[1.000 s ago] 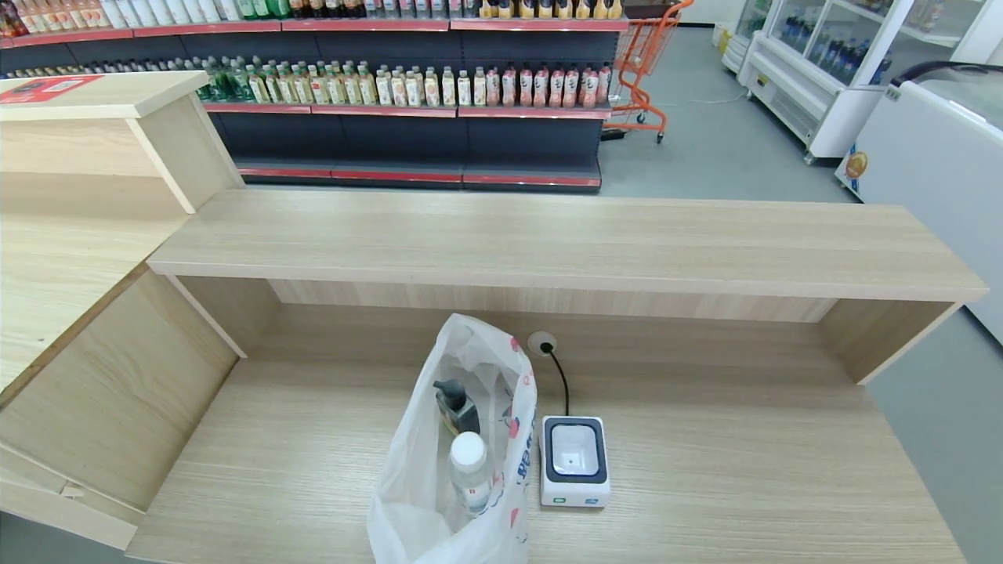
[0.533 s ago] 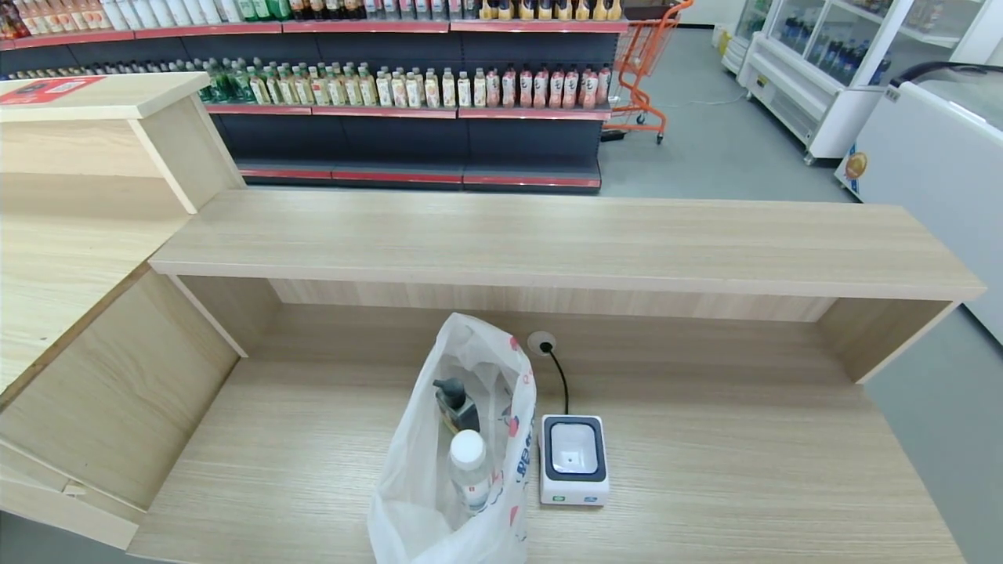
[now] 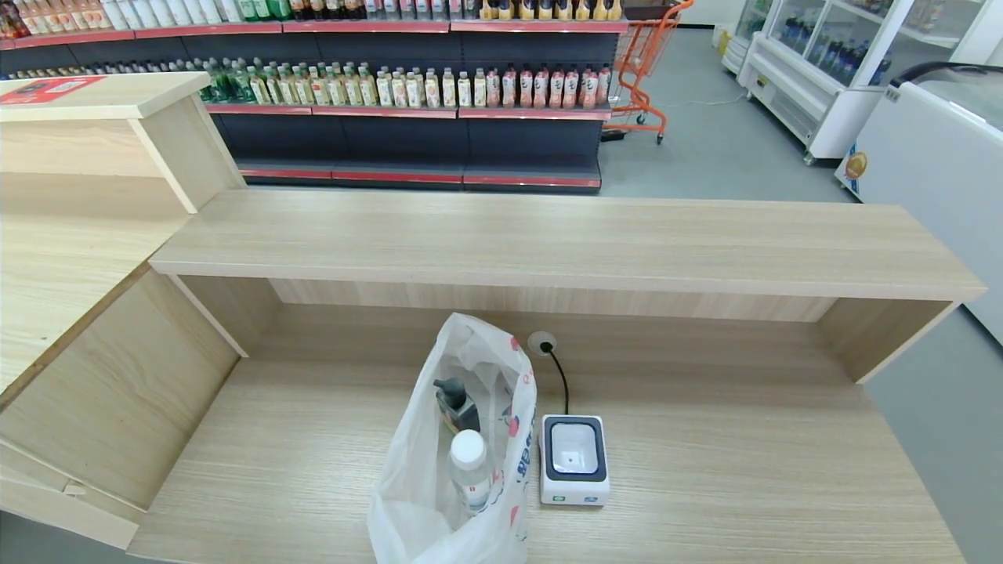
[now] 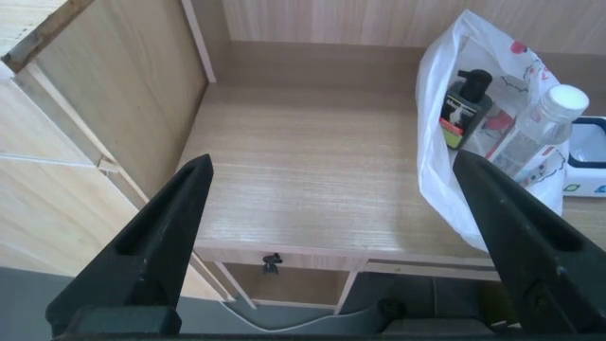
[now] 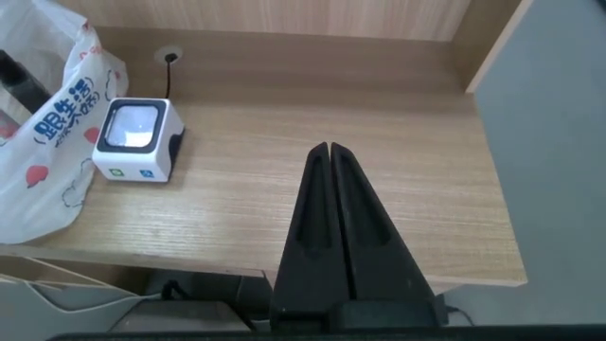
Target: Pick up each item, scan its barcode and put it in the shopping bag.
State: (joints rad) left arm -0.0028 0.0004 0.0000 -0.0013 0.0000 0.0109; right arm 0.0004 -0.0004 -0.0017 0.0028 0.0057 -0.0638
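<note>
A white plastic shopping bag (image 3: 439, 470) stands open on the wooden counter, also seen as the bag (image 4: 473, 180) and the bag (image 5: 43, 180). Inside it stand a dark pump bottle (image 3: 456, 407) and a clear white-capped bottle (image 3: 470, 474); the pump bottle (image 4: 466, 109) and the capped bottle (image 4: 544, 128) show through the plastic. A white barcode scanner (image 3: 573, 460) sits just right of the bag, its window facing up, scanner (image 5: 134, 140). My left gripper (image 4: 341, 204) hangs open before the counter's front edge, left of the bag. My right gripper (image 5: 329, 150) is shut, held above the counter's right half.
A black cable (image 3: 558, 376) runs from the scanner to a grommet hole (image 3: 541, 342) at the back. A raised shelf (image 3: 564, 243) overhangs the counter's rear, and a side panel (image 3: 117, 392) walls the left. Store shelving, an orange cart (image 3: 646, 63) and freezers stand beyond.
</note>
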